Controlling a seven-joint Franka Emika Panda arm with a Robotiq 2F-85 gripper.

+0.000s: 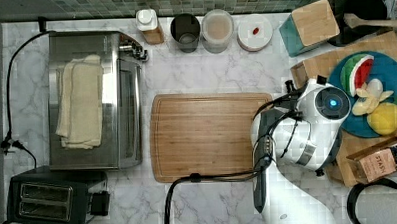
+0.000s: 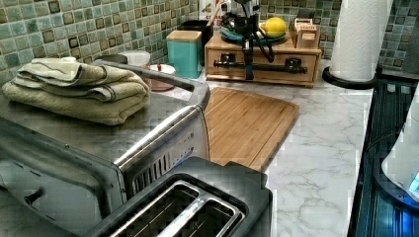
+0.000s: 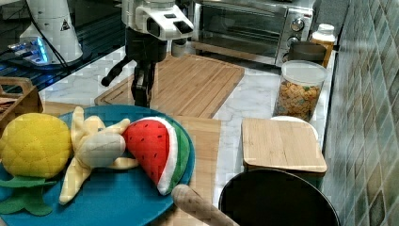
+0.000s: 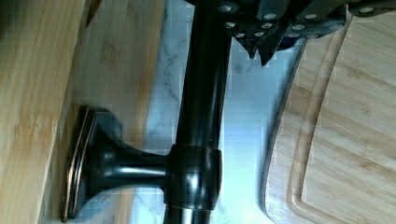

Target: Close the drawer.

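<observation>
- The drawer (image 2: 262,60) sits in a wooden stand at the far end of the cutting board (image 2: 247,123), its front flush with the stand in the left view.
- Its black handle (image 4: 201,107) runs across the drawer front, just off the board's edge.
- The claw (image 2: 248,74) hangs right at the handle; it is nearly closed.
- A blue plate (image 3: 108,197) with toy fruit rests on top of the stand.

Drawer (image 2: 262,61) front partly behind hand (image 2: 248,66); hand fingertips cut off in wrist view.
</observation>
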